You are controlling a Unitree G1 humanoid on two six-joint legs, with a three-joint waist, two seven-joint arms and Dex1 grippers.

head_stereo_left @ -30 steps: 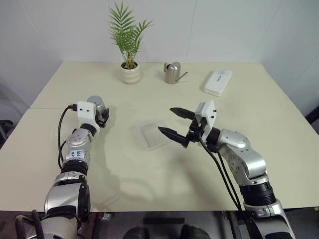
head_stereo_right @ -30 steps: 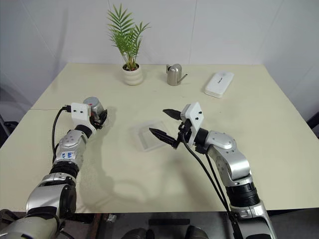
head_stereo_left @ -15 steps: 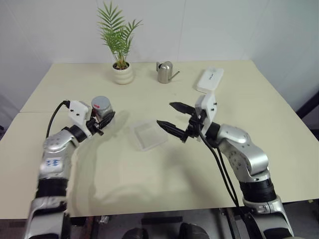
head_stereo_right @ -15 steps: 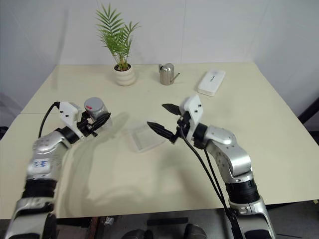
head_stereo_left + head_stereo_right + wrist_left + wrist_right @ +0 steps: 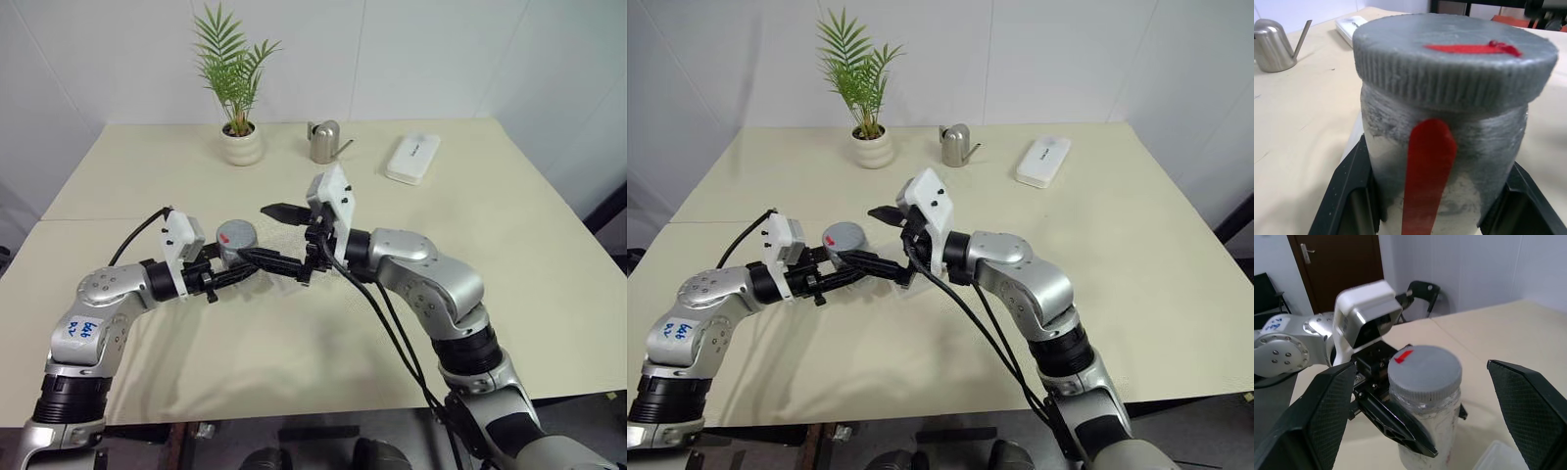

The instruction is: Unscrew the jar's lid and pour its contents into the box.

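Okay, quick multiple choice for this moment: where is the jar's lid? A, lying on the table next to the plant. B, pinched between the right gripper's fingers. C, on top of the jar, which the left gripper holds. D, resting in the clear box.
C: the grey lid sits on the jar, clamped in the left gripper, while the right gripper stands open around it without touching.

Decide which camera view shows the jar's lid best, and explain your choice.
The left wrist view: the lid sits close, its ribbed edge and red mark plain. The right wrist view shows its top from farther off; the eye views show it small, between the claws.
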